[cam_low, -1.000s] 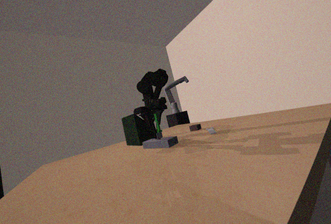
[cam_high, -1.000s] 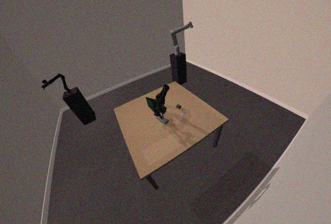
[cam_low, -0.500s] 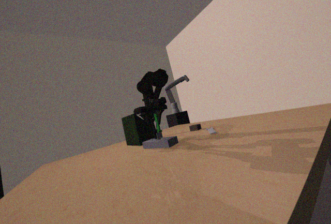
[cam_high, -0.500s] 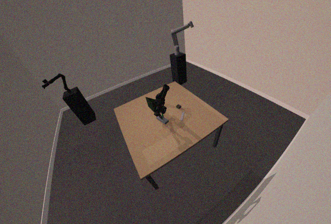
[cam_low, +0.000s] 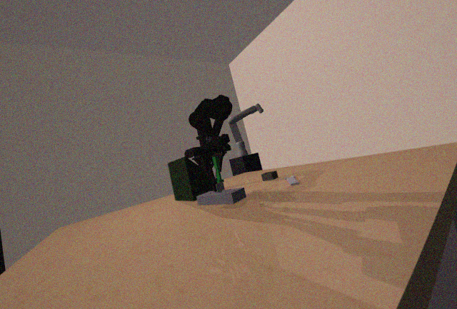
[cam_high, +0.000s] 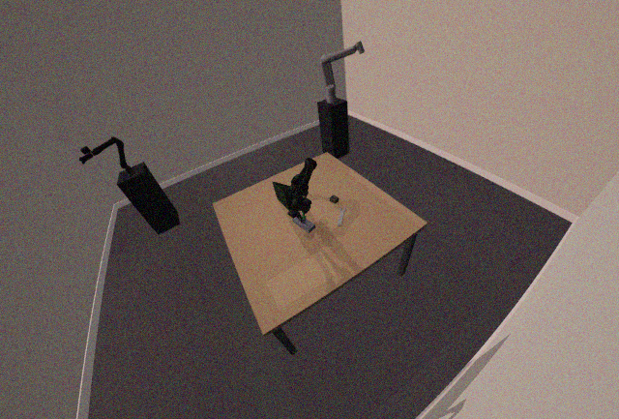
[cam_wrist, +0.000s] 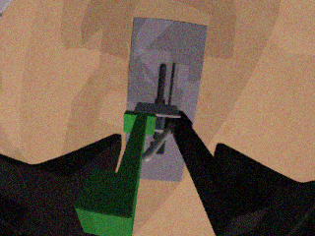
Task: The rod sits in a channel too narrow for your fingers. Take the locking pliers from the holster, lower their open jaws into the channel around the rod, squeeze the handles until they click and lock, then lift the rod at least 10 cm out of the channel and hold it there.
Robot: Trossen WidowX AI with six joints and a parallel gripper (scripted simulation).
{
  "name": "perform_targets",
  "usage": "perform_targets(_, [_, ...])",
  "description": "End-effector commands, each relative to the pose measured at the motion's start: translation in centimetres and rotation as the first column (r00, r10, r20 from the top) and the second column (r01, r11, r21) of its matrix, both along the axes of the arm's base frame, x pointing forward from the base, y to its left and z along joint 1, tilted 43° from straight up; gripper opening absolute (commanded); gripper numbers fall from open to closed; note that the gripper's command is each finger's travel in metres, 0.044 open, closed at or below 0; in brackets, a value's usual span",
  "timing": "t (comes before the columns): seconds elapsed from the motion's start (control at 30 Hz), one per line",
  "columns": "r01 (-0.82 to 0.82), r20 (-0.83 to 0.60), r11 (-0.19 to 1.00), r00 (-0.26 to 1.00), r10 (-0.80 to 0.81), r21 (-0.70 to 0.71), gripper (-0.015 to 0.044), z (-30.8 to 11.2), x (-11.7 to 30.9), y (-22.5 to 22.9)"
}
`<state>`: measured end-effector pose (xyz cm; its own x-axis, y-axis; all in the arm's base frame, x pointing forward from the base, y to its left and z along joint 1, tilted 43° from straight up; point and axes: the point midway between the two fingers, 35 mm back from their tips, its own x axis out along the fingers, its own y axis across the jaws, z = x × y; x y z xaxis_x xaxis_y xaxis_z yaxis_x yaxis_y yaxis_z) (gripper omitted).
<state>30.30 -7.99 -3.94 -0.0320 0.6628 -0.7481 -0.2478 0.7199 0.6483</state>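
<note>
Hiding pliers' (cam_wrist: 134, 162) lower jaws: the grey block

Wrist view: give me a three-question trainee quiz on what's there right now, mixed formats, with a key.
1. True or false: the pliers are standing away from the grey block, off to its side.

2. Fill in the blank: the pliers' handle on the left of the wrist view is coloured ______.

3. Multiple choice: what are the robot's fingers doing?
A. Standing open around nothing
B. Shut on the pliers
C. Shut on the small dark box

Key: 1. False, they reach down to the block. 2. Green. 3. B.
</note>
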Motion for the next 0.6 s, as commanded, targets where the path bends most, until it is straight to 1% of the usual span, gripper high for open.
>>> perform_targets(0.0, [0.002, 0.0, 1.0, 1.0, -0.002, 0.007, 0.0, 0.1, 0.02, 0.14])
perform_targets(0.27, [0.002, 0.0, 1.0, 1.0, -0.002, 0.007, 0.0, 0.1, 0.02, 0.14])
perform_targets(0.57, [0.002, 0.0, 1.0, 1.0, -0.002, 0.007, 0.0236, 0.1, 0.02, 0.14])
